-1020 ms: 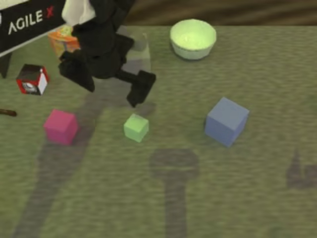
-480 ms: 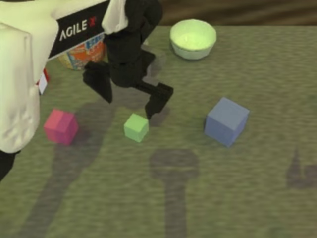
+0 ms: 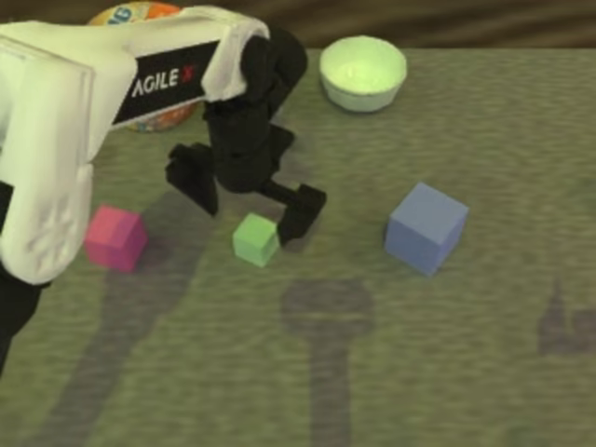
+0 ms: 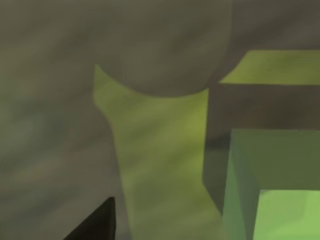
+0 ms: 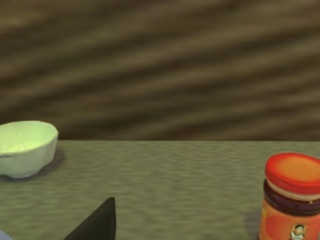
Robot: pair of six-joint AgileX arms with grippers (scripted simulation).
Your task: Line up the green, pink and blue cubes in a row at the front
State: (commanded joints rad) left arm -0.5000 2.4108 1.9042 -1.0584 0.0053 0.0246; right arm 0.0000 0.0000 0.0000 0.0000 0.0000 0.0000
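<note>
The small light-green cube (image 3: 255,239) sits front of centre, with the pink cube (image 3: 115,237) to its left and the larger periwinkle-blue cube (image 3: 426,227) to its right, all flat on the table. My left gripper (image 3: 250,212) hangs open just behind and over the green cube, one black finger (image 3: 303,210) beside the cube's right rear corner and the other (image 3: 195,180) well to the left. In the left wrist view the green cube (image 4: 272,200) fills the lower corner, close to a dark fingertip (image 4: 97,227). My right arm is outside the top view; its wrist view shows one dark fingertip (image 5: 97,226).
A pale green bowl (image 3: 363,72) stands at the back centre, seen also as the bowl (image 5: 25,147) in the right wrist view. An orange jar (image 3: 140,19) peeks out behind my left arm; the red-lidded jar (image 5: 291,197) shows in the right wrist view. Arm shadows fall on the front of the table.
My left arm has swung forward and rightward, bringing its open gripper down near the green cube. The arm now hides the patterned cube. None of the cubes moved.
</note>
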